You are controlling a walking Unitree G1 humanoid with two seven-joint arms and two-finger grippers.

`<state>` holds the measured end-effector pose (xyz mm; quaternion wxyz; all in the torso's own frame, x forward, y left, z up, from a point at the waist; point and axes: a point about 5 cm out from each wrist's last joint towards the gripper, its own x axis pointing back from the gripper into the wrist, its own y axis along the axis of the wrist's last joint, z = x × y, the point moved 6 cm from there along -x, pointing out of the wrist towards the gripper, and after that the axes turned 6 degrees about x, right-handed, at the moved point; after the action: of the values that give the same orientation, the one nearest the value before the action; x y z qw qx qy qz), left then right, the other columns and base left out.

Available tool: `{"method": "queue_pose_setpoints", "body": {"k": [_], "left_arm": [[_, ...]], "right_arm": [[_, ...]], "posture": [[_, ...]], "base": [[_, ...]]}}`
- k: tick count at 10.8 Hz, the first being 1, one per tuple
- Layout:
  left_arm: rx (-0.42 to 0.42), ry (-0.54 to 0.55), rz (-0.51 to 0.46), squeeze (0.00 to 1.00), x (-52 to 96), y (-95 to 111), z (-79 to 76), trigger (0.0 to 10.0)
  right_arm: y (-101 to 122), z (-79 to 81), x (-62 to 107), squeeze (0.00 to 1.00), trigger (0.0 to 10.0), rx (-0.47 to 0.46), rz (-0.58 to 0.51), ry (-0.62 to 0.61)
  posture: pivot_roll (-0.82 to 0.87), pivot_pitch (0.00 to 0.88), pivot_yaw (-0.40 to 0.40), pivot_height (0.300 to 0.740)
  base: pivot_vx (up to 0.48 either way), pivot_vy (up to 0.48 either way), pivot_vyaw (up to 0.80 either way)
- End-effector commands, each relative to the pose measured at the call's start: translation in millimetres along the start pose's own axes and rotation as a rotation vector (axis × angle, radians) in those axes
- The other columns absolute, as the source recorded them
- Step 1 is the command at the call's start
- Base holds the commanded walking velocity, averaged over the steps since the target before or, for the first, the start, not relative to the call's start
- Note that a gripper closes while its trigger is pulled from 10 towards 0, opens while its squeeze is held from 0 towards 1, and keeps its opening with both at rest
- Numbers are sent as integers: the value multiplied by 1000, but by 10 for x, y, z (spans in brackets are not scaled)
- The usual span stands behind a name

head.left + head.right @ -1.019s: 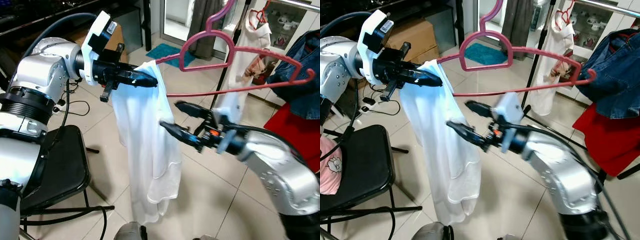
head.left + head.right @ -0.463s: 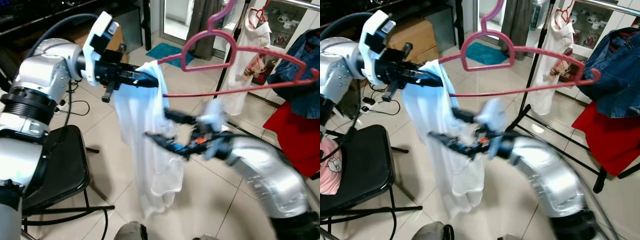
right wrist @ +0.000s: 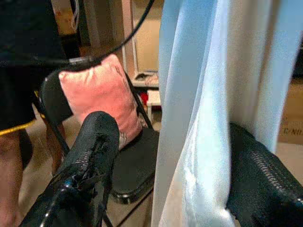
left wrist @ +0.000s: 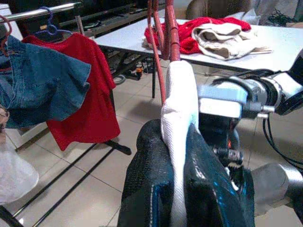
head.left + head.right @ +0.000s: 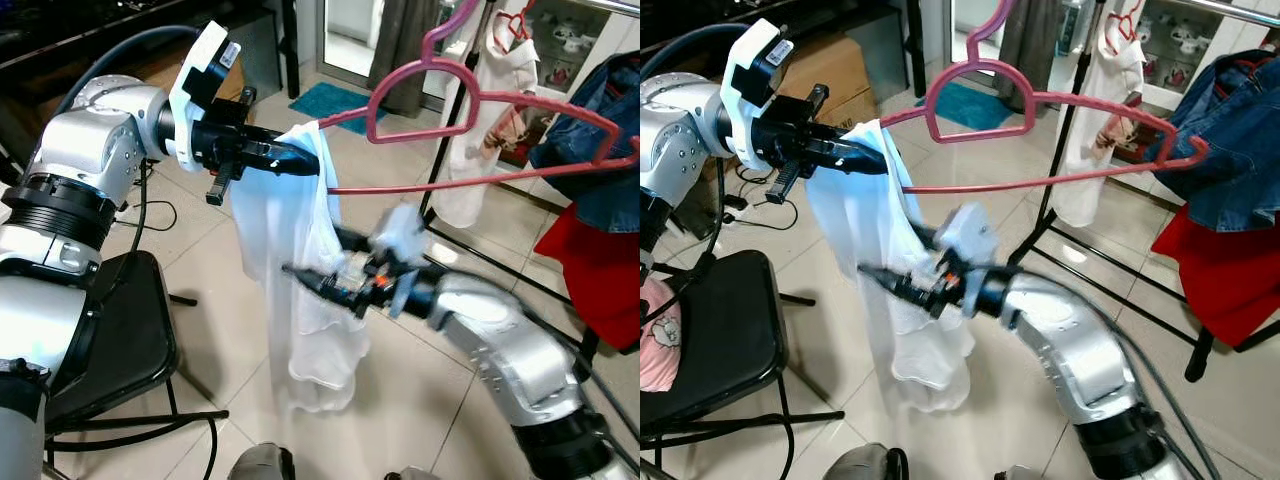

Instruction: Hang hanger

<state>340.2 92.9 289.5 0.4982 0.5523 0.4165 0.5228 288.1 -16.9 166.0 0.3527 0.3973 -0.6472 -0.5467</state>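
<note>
1. Pink plastic forms the hanger, held high across the left eye view, its hook up by a clothes rack pole. Around it are a denim jacket and a red garment on the rack, a black folding chair at the robot's left, a teal mat and a tiled floor. A white garment drapes from the hanger's near end and hides part of the right gripper. The left gripper pinches that end through the cloth.

2. In the right eye view, the same hanger spans from the left gripper toward the denim jacket. The right gripper reaches into the white garment, one finger either side of it. Half a second ago this arm was blurred and higher; it is now against the cloth.

3. In the left wrist view, the fingers are pressed together on a white fold over the hanger's red rods. Beyond are a table with heaped clothes and a red shirt.

4. In the right wrist view, the fingers stand spread, with white cloth hanging between them. Behind is a pink cushion on the chair.
</note>
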Motion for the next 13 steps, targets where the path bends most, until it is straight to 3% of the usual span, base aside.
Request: {"method": "queue_pose_setpoints", "body": {"k": [1, 3, 5, 7, 8, 13], "left_arm": [[-39, -8, -12, 0, 18, 109, -28, 0], [-46, -1, -13, 0, 34, 132, -22, 0], [-57, 11, -20, 0, 50, 167, 1, 0], [-65, 20, -19, 0, 61, 180, 18, 0], [-62, 31, -13, 0, 87, 151, 24, 0], [-33, 59, 40, 0, 166, -73, 14, 0]], "right_arm": [[-12, 22, -25, 0, 10000, 22, 6, 15], [-218, 170, 20, 0, 10000, 1, 72, 95], [-623, 307, 139, 0, 10000, -44, 197, 166], [-853, 334, 271, 0, 1725, -111, 259, 177], [-952, 326, 383, 0, 0, -125, 292, 176], [-900, 96, 754, 0, 0, -125, 306, 110]], "posture": [[28, 49, 68, 740], [27, 42, 66, 740], [23, 29, 66, 740], [23, 26, 65, 740], [23, 28, 62, 740], [15, 26, 56, 740]], "base": [[0, 0, 0], [0, 0, 0], [0, 0, 0], [0, 0, 0], [0, 0, 0], [0, 0, 0]]}}
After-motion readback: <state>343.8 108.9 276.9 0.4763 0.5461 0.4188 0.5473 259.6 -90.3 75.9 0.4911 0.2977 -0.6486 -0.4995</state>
